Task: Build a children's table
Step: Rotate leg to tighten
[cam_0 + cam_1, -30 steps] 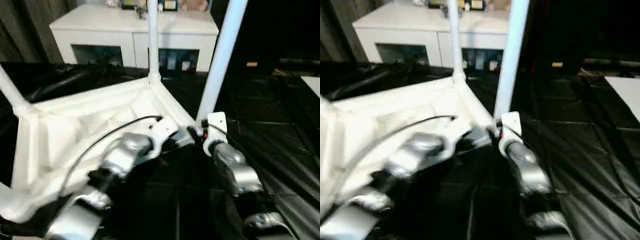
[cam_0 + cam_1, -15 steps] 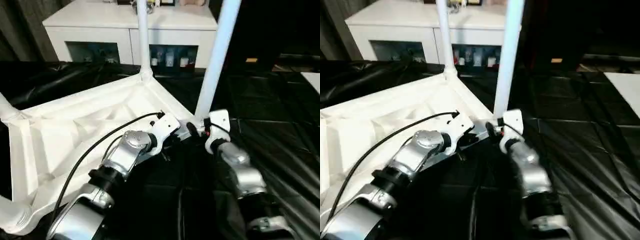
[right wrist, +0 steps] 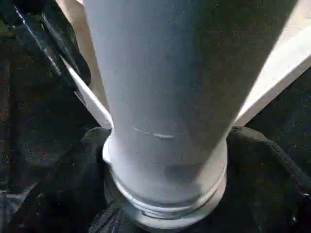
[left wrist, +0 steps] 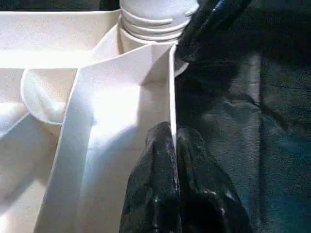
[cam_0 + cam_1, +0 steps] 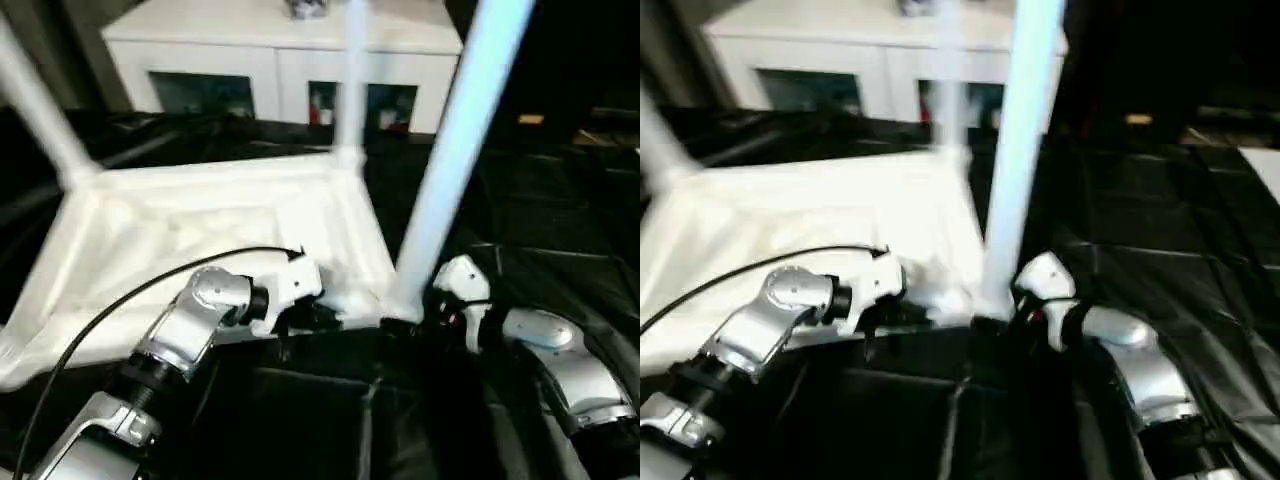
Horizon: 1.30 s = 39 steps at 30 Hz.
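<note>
The white tabletop [image 5: 200, 230] lies upside down, ribbed underside up, on black sheeting. One leg [image 5: 40, 110] rises from its far left corner, another leg [image 5: 350, 80] from the far corner, and a third leg [image 5: 455, 150] from the near right corner socket. My left gripper [image 5: 300, 318] is shut on the tabletop's thin near rim [image 4: 172, 97], just beside that socket. My right gripper [image 5: 405, 318] is open around the base of the near right leg [image 3: 160, 97], with a black finger [image 3: 262, 160] on each side of it.
A white cabinet [image 5: 240, 50] with glass doors stands behind the table. Creased black sheeting [image 5: 560, 250] covers the floor all around. A black cable [image 5: 120, 300] loops from my left wrist over the tabletop. A white board's corner [image 5: 1268, 168] shows at the right.
The view has shifted. My right forearm has swung out to the right and now reaches the leg's base from the side. My left gripper keeps its hold; my right gripper has opened wider.
</note>
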### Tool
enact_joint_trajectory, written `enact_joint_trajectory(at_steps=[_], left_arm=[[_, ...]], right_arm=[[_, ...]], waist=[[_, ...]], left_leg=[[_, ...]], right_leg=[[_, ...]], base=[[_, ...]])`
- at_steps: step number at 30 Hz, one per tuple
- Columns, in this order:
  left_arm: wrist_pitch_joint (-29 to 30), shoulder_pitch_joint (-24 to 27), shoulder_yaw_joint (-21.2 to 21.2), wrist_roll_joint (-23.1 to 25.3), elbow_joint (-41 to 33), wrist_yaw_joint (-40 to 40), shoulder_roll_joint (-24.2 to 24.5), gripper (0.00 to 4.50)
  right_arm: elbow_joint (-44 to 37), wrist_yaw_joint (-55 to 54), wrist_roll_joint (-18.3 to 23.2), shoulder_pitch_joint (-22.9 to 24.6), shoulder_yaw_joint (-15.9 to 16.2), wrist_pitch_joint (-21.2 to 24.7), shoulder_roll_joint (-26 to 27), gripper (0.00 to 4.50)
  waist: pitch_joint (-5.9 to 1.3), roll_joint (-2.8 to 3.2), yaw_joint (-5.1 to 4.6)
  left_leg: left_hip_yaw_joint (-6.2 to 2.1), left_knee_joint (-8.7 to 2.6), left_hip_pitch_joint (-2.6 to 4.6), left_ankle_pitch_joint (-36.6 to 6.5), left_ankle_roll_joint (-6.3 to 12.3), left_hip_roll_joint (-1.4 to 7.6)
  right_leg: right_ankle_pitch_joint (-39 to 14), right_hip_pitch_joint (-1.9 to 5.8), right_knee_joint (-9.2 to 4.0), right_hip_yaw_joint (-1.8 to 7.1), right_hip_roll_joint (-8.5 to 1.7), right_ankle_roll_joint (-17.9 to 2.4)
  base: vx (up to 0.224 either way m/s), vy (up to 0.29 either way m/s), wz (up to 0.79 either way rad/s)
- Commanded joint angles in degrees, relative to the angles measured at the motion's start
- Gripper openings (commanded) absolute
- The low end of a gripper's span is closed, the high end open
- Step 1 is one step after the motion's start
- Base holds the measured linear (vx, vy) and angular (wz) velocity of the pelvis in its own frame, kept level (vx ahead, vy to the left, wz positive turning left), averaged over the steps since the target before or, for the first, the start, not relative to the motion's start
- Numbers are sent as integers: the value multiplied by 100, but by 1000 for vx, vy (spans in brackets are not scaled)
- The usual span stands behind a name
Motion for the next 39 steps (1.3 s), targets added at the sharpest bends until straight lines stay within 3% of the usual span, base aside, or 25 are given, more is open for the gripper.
enact_joint_trajectory(at_steps=[1,4,5,10,19,20,21,23,25,28,29,30,31,32,33,34,35,36,37,39], left_arm=[[-24,80,-208,-83,-80,-222,-24,0],[-99,65,-210,-50,-31,-256,11,0],[-124,60,-189,-51,3,-272,14,0],[-164,54,-159,-10,71,-312,21,0],[-122,56,-173,48,128,-231,35,0],[-32,41,-152,95,186,-81,-22,0],[-32,41,-152,95,186,-81,-22,0],[136,-36,-98,218,368,412,-267,0],[318,-137,-44,345,559,944,-527,0],[631,-335,95,464,928,1828,-1036,0],[696,-391,153,478,1039,2057,-1163,0],[756,-462,218,496,1180,2335,-1316,0],[802,-530,289,508,1319,2629,-1470,0],[809,-596,326,538,1445,2875,-1610,0],[789,-658,364,564,1559,3110,-1741,0],[751,-712,423,562,1655,3263,-1869,0],[659,-779,425,598,1725,3333,-1987,0],[611,-793,409,620,1726,3324,-1999,0],[618,-798,401,637,1661,3223,-1999,0],[586,-791,412,626,1598,3118,-1993,0]], right_arm=[[-219,70,149,-82,-93,52,-2,375],[-200,229,159,-66,-28,33,-51,375],[-172,235,183,-66,-40,37,-43,351],[-142,280,228,-61,-77,39,-20,341],[-24,92,246,-61,-130,12,146,320],[167,-356,55,-132,-172,-92,305,319],[167,-356,55,-132,-172,-92,305,318],[525,-1429,-229,-273,-298,-56,759,315],[703,-2255,-285,-357,-461,132,1196,315],[944,-3335,-408,-513,-614,372,1816,315],[1020,-3558,-470,-562,-621,398,1931,315],[1107,-3756,-493,-626,-631,435,2077,315],[1187,-4006,-511,-695,-663,470,2235,315],[1284,-4245,-507,-778,-716,472,2416,313],[1372,-4337,-478,-862,-729,450,2571,300],[1456,-4412,-490,-948,-734,418,2705,283],[1522,-4261,-545,-1051,-631,363,2765,283],[1523,-4205,-586,-1069,-582,358,2749,269],[1446,-4165,-644,-1054,-574,355,2720,264],[1363,-4088,-701,-1028,-540,358,2673,243]], waist=[[-286,-66,-10],[-297,-74,-25],[-303,-83,-28],[-329,-92,-22],[-324,-93,-32],[-319,-98,-39],[-309,-99,-46],[-291,-87,-59],[-258,-81,-66],[-236,-91,-83],[-207,-58,-109],[-197,-68,-155],[-205,-62,-162],[-243,-47,-231],[-286,-43,-276],[-302,-30,-277],[-319,-49,-289],[-313,-76,-327],[-314,-84,-325],[-309,-122,-260]], left_leg=[[-161,-480,82,-1359,318,352],[-153,-466,85,-1350,295,337],[-151,-458,71,-1264,327,329],[-141,-412,44,-873,510,314],[-138,-411,53,-931,515,317],[-134,-411,49,-927,504,313],[-137,-418,45,-988,469,304],[-128,-429,77,-1176,362,307],[-147,-458,130,-1613,151,291],[-188,-493,147,-1923,-44,285],[-208,-510,172,-2155,-144,278],[-238,-520,169,-2352,-228,259],[-267,-533,164,-2410,-273,262],[-318,-566,120,-2462,-305,268],[-341,-593,39,-2230,-253,287],[-334,-589,18,-2113,-217,287],[-292,-575,43,-1984,-128,296],[-255,-555,32,-1928,7,260],[-251,-545,20,-1857,78,250],[-182,-484,84,-1690,314,242]], right_leg=[[-1250,264,-372,226,-315,-1434],[-1202,251,-376,249,-316,-1387],[-1113,261,-367,255,-318,-1389],[-696,282,-323,249,-322,-1475],[-885,269,-337,245,-316,-1478],[-903,265,-340,246,-314,-1473],[-1042,265,-356,241,-313,-1443],[-1363,222,-393,247,-312,-1397],[-2184,180,-480,244,-310,-1170],[-2778,158,-530,230,-306,-900],[-3076,117,-570,209,-304,-792],[-3375,115,-604,181,-303,-640],[-3440,130,-605,170,-317,-587],[-3313,184,-593,138,-332,-565],[-2714,274,-555,128,-335,-641],[-2360,277,-534,134,-324,-721],[-1780,240,-513,166,-320,-928],[-1569,249,-516,171,-310,-1044],[-1552,262,-522,173,-322,-1063],[-1842,194,-588,204,-348,-1080]], base=[[0,0,0],[0,0,0],[0,0,0],[0,0,0],[0,0,0],[0,0,0],[0,0,0],[0,0,0],[0,0,0],[-58,-9,0],[-60,19,-7],[-60,19,-7],[-59,38,-14],[-30,67,-21],[-30,67,-21],[6,75,-16],[0,0,0],[0,0,0],[0,0,0],[0,0,0]])
